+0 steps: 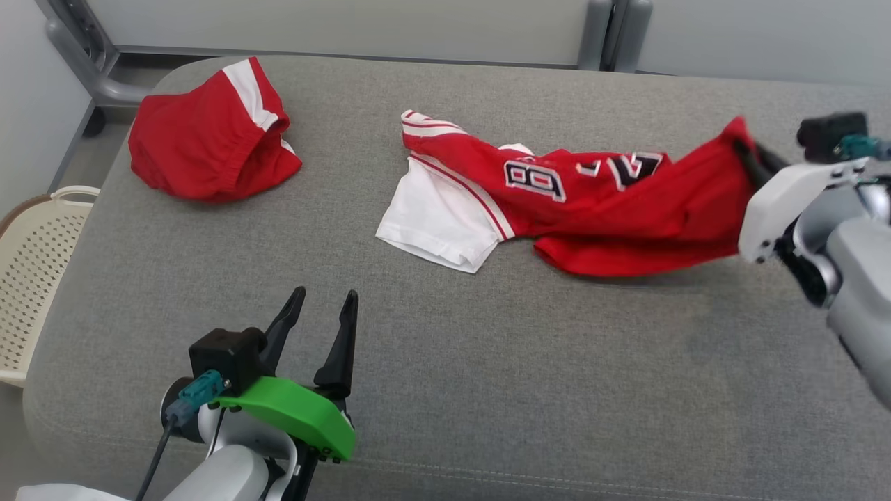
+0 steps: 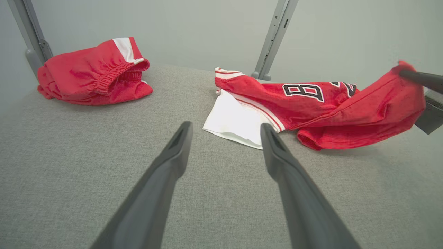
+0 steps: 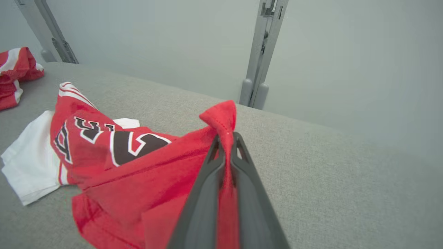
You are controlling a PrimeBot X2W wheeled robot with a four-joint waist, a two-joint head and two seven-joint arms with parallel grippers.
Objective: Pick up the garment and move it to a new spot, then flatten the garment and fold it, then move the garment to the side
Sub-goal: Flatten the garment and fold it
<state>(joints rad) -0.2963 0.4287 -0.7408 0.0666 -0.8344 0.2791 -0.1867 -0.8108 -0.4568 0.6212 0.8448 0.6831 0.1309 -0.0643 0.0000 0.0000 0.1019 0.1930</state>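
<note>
Soft, light, limp red-and-white numbered jersey (image 1: 592,216) lying crumpled on grey padded tabletop (image 1: 487,362) — right claw (image 3: 226,138) pinching its raised red corner; left claw (image 1: 326,296) spread, empty; white sleeve (image 1: 435,216) — likely second hold.

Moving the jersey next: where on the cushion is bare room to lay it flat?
Widest bare patch: near half of the cushion, from the left gripper across to the right gripper, this side of the jersey. A narrower gap between shorts and jersey. Crowded: far-left corner.
</note>
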